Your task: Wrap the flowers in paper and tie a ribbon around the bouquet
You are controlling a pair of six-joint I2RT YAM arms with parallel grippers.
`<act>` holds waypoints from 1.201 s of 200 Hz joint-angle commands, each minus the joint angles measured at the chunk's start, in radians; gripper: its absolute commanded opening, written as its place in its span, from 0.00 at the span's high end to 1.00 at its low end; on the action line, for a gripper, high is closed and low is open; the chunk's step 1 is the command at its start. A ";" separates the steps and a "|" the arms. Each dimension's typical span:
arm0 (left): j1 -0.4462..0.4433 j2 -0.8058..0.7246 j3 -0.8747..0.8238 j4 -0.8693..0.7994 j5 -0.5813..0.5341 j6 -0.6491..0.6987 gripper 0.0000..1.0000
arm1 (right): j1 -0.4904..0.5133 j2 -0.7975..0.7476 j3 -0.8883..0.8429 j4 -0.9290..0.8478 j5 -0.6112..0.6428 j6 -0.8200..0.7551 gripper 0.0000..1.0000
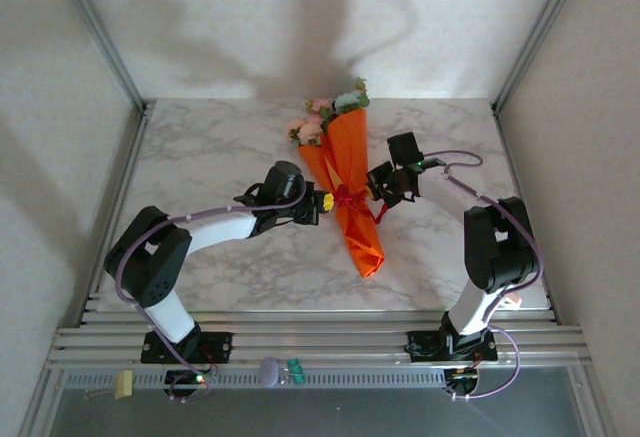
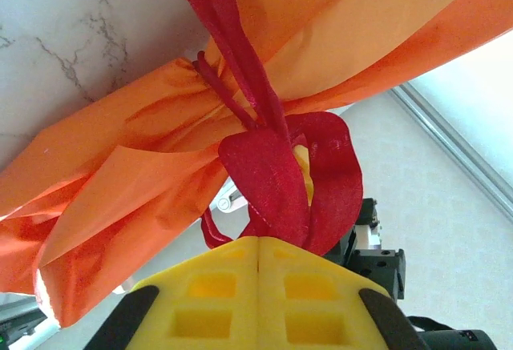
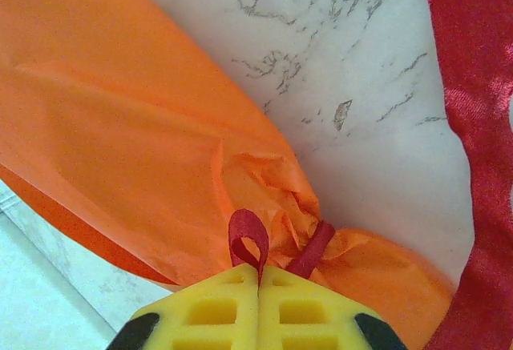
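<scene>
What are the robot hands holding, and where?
Both hold the red ribbon tied round the bouquet: the left gripper pinches a wide loop, the right gripper a small loop at the knot.

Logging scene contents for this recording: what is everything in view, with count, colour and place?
paper: 1, orange, cone lying mid-table
flowers: several, pink and pale, sticking out of the cone's far end
ribbon: 1, red, around the cone's middle
table: 1, white marble, under the cone
yellow piece: 1, pale yellow, near rail, left
lavender piece: 1, near rail, centre
teal piece: 1, beside the lavender one
left arm: 1, black and white, reaching to the ribbon
right arm: 1, same colours, opposite side
left fingers: yellow, shut on ribbon
right fingers: yellow, shut on ribbon
</scene>
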 commanded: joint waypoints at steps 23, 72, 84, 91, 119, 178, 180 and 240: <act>-0.007 -0.089 -0.064 -0.045 0.045 0.042 1.00 | -0.013 -0.013 0.021 -0.022 0.031 -0.032 1.00; 0.024 -0.144 -0.151 -0.064 0.049 0.081 1.00 | -0.030 -0.018 0.012 -0.025 0.056 -0.074 1.00; 0.033 -0.142 -0.152 -0.070 0.049 0.095 1.00 | -0.035 -0.020 0.011 -0.032 0.065 -0.086 1.00; 0.037 -0.142 -0.155 -0.075 0.047 0.103 1.00 | -0.039 -0.022 0.011 -0.034 0.071 -0.092 1.00; 0.057 -0.140 -0.162 -0.120 0.038 0.160 1.00 | -0.065 -0.038 -0.005 -0.046 0.092 -0.117 1.00; 0.107 -0.134 -0.161 -0.192 -0.018 0.260 1.00 | -0.133 -0.049 -0.019 -0.060 0.105 -0.191 1.00; 0.109 -0.132 -0.160 -0.194 -0.021 0.263 1.00 | -0.135 -0.049 -0.020 -0.060 0.106 -0.193 1.00; 0.134 -0.090 -0.135 -0.194 -0.039 0.306 1.00 | -0.204 -0.059 -0.026 -0.092 0.146 -0.247 1.00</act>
